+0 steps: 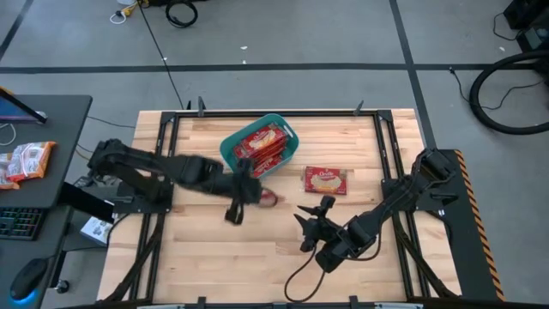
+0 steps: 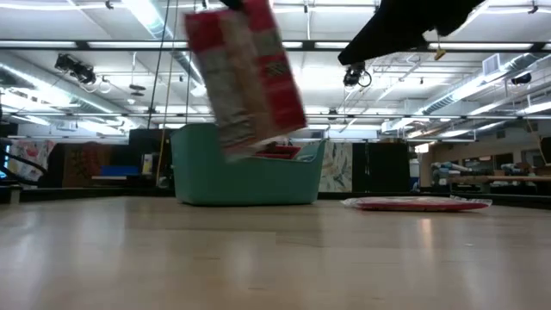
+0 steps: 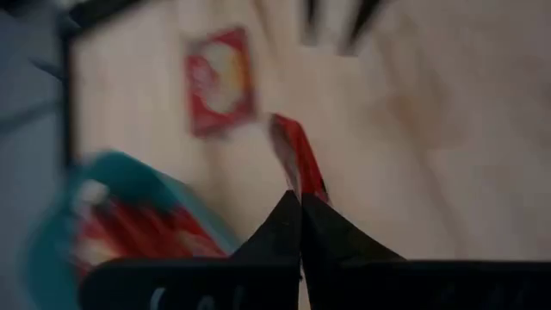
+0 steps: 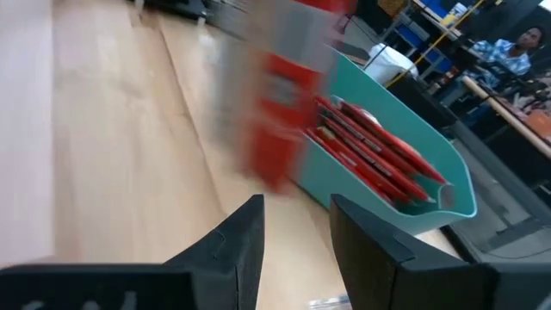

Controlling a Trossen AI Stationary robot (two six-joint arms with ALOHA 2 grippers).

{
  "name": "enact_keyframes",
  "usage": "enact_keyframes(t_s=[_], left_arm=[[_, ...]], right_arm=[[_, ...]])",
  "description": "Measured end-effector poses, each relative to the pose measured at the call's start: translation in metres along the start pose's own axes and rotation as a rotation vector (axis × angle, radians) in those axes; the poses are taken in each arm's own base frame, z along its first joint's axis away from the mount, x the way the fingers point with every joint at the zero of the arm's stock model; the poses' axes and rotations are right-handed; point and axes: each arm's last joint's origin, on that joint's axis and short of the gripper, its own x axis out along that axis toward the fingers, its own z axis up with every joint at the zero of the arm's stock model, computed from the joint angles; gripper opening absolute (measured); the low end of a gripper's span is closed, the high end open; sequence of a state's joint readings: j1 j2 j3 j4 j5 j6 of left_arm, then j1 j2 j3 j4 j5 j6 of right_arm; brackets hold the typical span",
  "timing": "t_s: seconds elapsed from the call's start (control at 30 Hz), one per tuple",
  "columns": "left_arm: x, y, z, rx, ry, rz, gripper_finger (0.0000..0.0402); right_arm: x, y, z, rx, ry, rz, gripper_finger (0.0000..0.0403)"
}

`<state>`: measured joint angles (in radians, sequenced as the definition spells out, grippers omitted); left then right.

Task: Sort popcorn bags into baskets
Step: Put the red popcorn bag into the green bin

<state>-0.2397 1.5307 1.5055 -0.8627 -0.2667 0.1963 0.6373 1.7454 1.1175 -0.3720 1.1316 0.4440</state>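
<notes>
1. The wooden desk (image 1: 214,257) carries a teal basket (image 1: 230,148) near its far edge, packets inside.
2. Left gripper (image 1: 257,195) – clamped on a popcorn bag (image 2: 245,73), mid-desk beside the basket.
3. Right gripper (image 1: 307,221) – fingers apart, empty; another bag (image 1: 327,180) lies flat nearby.

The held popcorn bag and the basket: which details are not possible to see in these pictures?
- Held popcorn bag: print motion-blurred in low view; edge-on in left wrist view; in high view mostly covered by left end effector.
- Basket: bag count inside unclear; bags overlap.
- Right end effector: open, empty.
- Table bag: lettering too small.
</notes>
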Motion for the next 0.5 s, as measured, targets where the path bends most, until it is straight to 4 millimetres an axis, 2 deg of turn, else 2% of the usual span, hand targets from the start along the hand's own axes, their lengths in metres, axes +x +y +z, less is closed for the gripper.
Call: enact_keyframes(t_s=[0.23, 0.37, 0.5], left_arm=[[0.011, 0.061, -0.004, 0.285, -0.036, 0.16, 0.0001], [0.012, 0.092, -0.005, 0.449, -0.065, 0.28, 0.0005], [0.01, 0.12, -0.006, 0.54, -0.086, 0.406, 0.0007]], right_arm=[[-0.012, 0.006, -0.002, 0.058, -0.021, 0.027, 0.0137], [-0.016, 0.007, -0.002, 0.09, -0.027, 0.036, 0.0137], [-0.018, 0.008, -0.003, 0.129, -0.028, 0.042, 0.0137]])
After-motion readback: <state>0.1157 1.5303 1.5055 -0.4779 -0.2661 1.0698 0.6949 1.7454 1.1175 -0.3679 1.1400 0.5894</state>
